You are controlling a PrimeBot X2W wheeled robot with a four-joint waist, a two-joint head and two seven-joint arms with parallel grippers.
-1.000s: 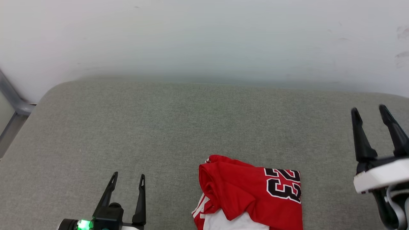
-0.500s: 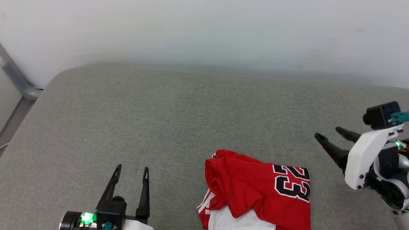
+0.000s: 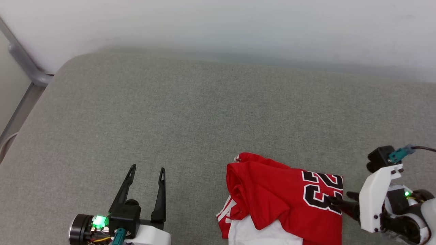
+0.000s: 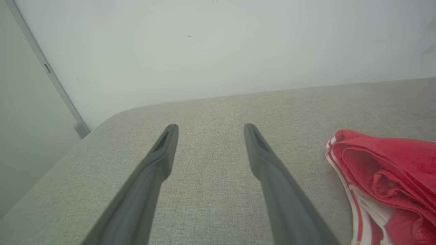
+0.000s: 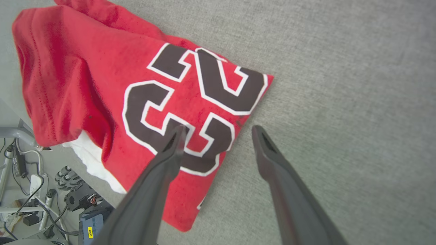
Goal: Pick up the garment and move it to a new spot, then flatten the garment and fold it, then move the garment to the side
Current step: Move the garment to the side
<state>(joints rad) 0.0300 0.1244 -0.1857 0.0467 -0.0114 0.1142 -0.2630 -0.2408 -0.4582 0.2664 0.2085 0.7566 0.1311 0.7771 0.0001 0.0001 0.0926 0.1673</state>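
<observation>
Right gripper (image 3: pixel 340 198) hangs spread at the edge of the shirt (image 3: pixel 272 200), one finger over the 23, one beside it. Left gripper (image 3: pixel 147 168), also spread, holds nothing. Shirt lies bunched on the grey cushion (image 3: pixel 170 112).

Jersey T-shirt (image 3: pixel 282 204): red, with white sleeve fabric and red-and-white stripe trim showing at its near-left corner. Black, white-outlined "23" print faces up. Folded into a compact, rumpled bundle, it lies at the near edge of the grey upholstered cushion (image 3: pixel 190 112), right of centre.
</observation>
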